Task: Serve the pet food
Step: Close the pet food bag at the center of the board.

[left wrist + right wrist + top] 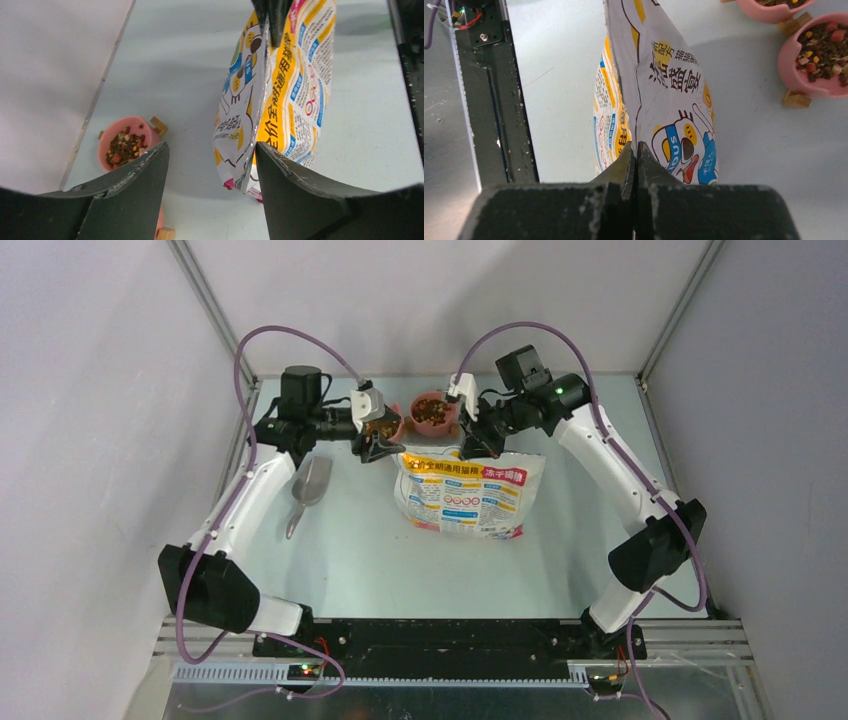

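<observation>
The pet food (pixel 430 410) is brown and reddish kibble heaped in a pink bowl (pixel 445 423) at the back of the table. It also shows in the left wrist view as pet food (pixel 124 148) and in the right wrist view as pet food (pixel 819 42). A printed cat-picture bag (pixel 465 495) stands in front of the bowls. My right gripper (pixel 637 150) is shut on the bag's (pixel 664 100) top edge. My left gripper (pixel 212 165) is open, and the bag's (pixel 280 90) other corner lies between its fingers, close to the right finger (pixel 300 190).
A second pink bowl (pixel 388 426) with kibble sits left of the first, partly under my left wrist. A grey metal scoop (pixel 308 488) lies on the table at the left. Small wooden blocks (pixel 795 99) stick out from the bowls. The black base rail (pixel 499 100) runs along the near edge.
</observation>
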Controlling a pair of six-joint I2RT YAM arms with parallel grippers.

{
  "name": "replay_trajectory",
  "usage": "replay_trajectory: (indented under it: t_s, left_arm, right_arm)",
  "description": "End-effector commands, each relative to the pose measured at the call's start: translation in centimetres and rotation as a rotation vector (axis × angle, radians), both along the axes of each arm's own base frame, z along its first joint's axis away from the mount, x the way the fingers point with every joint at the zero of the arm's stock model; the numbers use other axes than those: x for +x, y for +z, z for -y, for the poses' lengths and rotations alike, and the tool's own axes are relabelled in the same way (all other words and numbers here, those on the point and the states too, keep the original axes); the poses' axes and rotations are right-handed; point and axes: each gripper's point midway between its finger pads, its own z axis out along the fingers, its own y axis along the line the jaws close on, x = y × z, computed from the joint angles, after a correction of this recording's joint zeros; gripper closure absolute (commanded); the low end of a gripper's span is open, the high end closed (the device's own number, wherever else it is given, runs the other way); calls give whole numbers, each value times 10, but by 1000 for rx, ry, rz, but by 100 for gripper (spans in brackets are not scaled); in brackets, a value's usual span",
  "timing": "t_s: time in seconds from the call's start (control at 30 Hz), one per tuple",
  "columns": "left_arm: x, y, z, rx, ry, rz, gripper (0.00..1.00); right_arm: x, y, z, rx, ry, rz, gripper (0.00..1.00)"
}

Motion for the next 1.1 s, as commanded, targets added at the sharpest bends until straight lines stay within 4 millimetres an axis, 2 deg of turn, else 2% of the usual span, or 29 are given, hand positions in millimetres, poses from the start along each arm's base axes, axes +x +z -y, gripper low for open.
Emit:
replay_trajectory:
  t_s: [0.0, 0.13, 0.17, 0.2, 0.23, 0.27, 0.3, 0.33, 0.37, 0.4, 0.47, 0.53, 0.57, 0.6, 0.63, 0.7, 0.77, 0.8, 0.9, 1.07]
  left_arm:
    - [-28, 9, 14, -51, -127, -4, 30]
    - [-43, -8, 26, -23, -186, -65, 33]
    - [-46, -10, 29, -10, -197, -69, 36]
    - [-47, -20, 29, 21, -201, -91, 38]
    - [-45, -24, 32, 40, -222, -76, 44]
    - [-52, -31, 30, 64, -231, -124, 47]
    - [-49, -31, 31, 76, -253, -102, 56]
    - [-57, -37, 28, 98, -265, -159, 67]
    - [-54, -35, 29, 110, -287, -121, 73]
    - [-62, -38, 25, 129, -296, -162, 84]
    - [-61, -35, 24, 142, -298, -128, 97]
    - [-55, -35, 24, 136, -254, -104, 100]
    - [-50, -24, 24, 123, -220, -57, 100]
    - [-50, -27, 23, 122, -204, -56, 100]
    - [-47, -18, 22, 110, -179, -28, 100]
    - [-47, -11, 22, 97, -159, -27, 100]
    - [-49, -5, 23, 88, -159, -38, 100]
    - [-48, -3, 23, 85, -159, -36, 100]
    - [-48, -2, 23, 83, -153, -37, 100]
    - [-48, -2, 24, 84, -162, -19, 100]
  right_arm:
    - [-22, 107, -17, 278, 157, 185, 100]
    - [-26, 104, -19, 282, 192, 178, 100]
    - [-28, 102, -18, 279, 199, 173, 100]
    - [-29, 102, -18, 280, 215, 182, 100]
    - [-30, 100, -17, 276, 218, 173, 100]
    - [-31, 100, -16, 277, 231, 176, 100]
    - [-32, 99, -15, 276, 238, 174, 100]
    - [-33, 98, -14, 272, 242, 165, 100]
    - [-34, 97, -14, 271, 249, 165, 100]
    - [-35, 95, -13, 266, 250, 156, 100]
    - [-36, 92, -13, 259, 253, 141, 100]
    - [-37, 90, -14, 248, 245, 131, 100]
    - [-37, 89, -16, 233, 228, 124, 93]
    - [-36, 89, -18, 233, 221, 133, 82]
    - [-36, 87, -22, 223, 197, 123, 61]
    - [-36, 88, -34, 234, 180, 142, 42]
    - [-33, 88, -48, 251, 166, 174, 34]
    - [-32, 88, -58, 263, 170, 195, 33]
    - [-24, 79, -72, 253, 154, 182, 34]
    - [-17, 67, -76, 206, 159, 174, 37]
